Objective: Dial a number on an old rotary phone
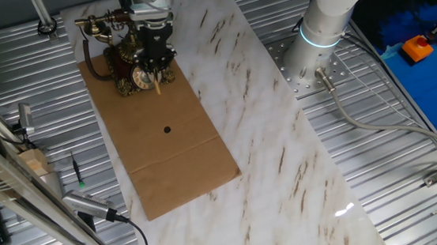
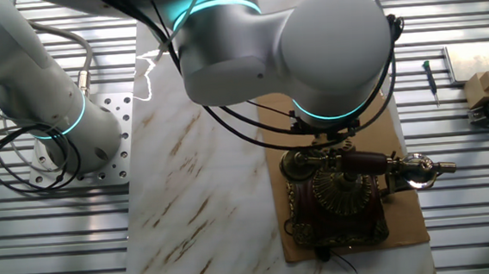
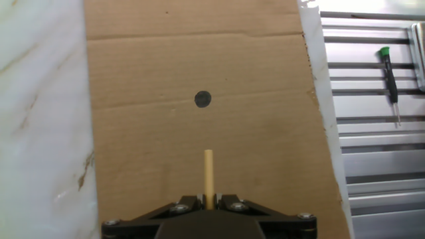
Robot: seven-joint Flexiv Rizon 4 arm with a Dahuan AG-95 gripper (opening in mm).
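Plainly, gripper (image 3: pixel 209 202) pinches stick (image 3: pixel 208 174) over unlabelled phone (image 1: pixel 132 63).

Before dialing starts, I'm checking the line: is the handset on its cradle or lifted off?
On the cradle: the handset lies across the top of the phone.

Small ornate rotary phone (image 1: pixel 132 63), dark brown with brass trim, standing upright at the ten o'clock end of the desk, pale round dial facing front, brass-ended handset (image 2: pixel 363 163) resting across its cradle.
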